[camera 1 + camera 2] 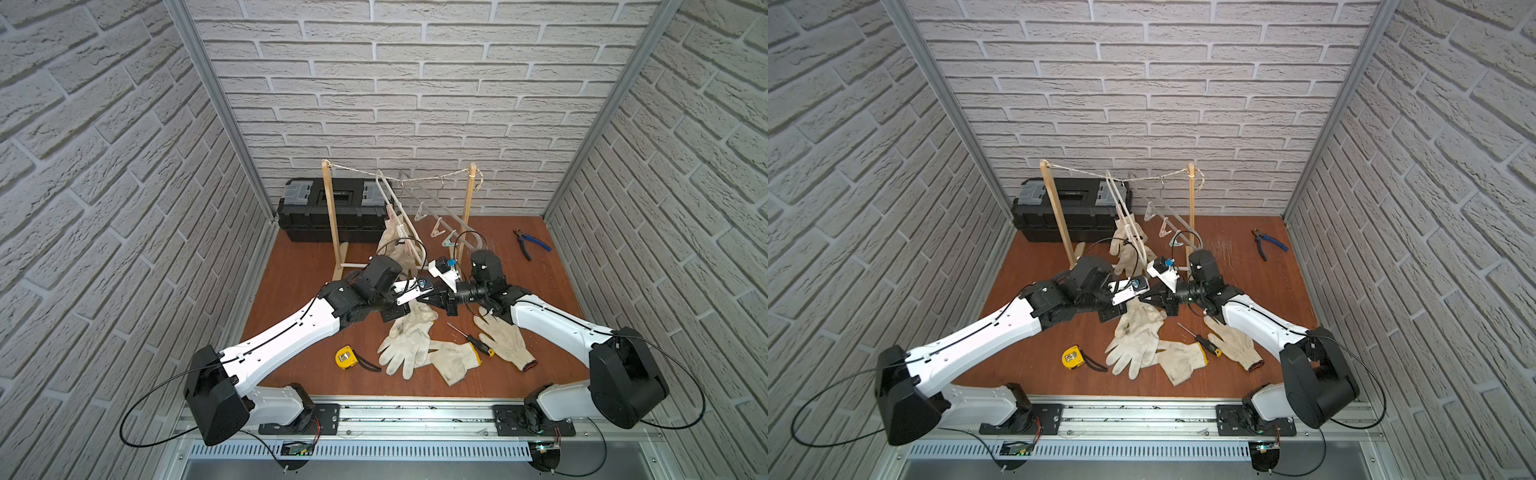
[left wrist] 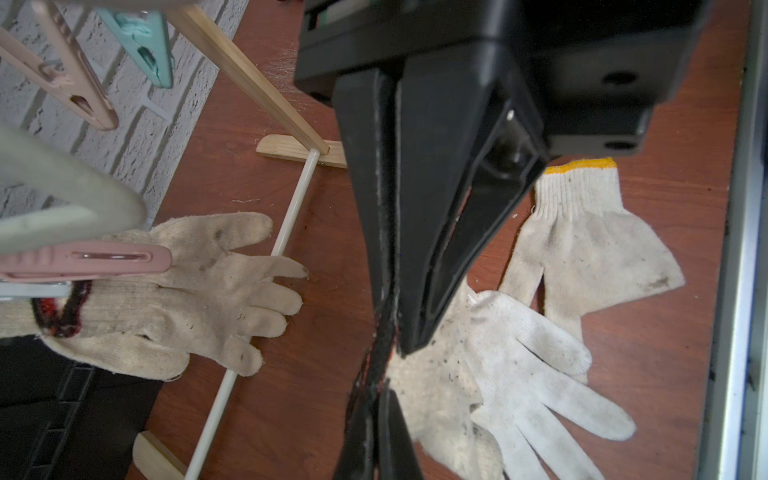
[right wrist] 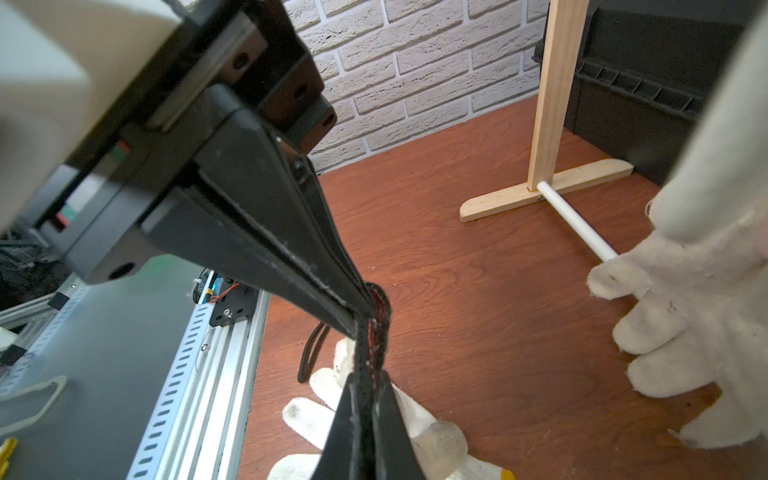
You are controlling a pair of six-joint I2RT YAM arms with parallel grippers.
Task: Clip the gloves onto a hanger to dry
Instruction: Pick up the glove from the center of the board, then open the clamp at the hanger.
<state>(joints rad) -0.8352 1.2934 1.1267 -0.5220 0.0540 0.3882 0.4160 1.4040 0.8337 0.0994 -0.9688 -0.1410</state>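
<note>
Wood-grain counter (image 1: 291, 270), and a glove-drying job barely begun. On the wooden drying rack (image 1: 332, 216) at the back, the white hanger (image 1: 390, 195) carries a hung glove (image 1: 392, 243), apparently caught near its dark red cuff by a pink clip (image 2: 104, 259). The clear hanger (image 1: 432, 203) beside it dangles bare, its pink peg (image 1: 437, 227) and teal peg (image 1: 448, 241) holding nothing. Whether a second glove hangs behind the first cannot be told. In front of the rack the two arms meet tip to tip above the counter, sharing the held glove (image 3: 376, 332). The left gripper (image 2: 395, 343) has its fingers (image 2: 440, 199) pressed together on the dark red cuff edge, and the right gripper (image 3: 365, 311) pinches the same edge just beside it. Loose on the counter lie a heap of gloves (image 1: 405, 345), a yellow-cuffed glove (image 1: 455, 361) and a red-cuffed glove (image 1: 505, 338) by the right arm. By this reckoning at least one glove is up, one is in hand but unclipped, and most of the work lies ahead.
</note>
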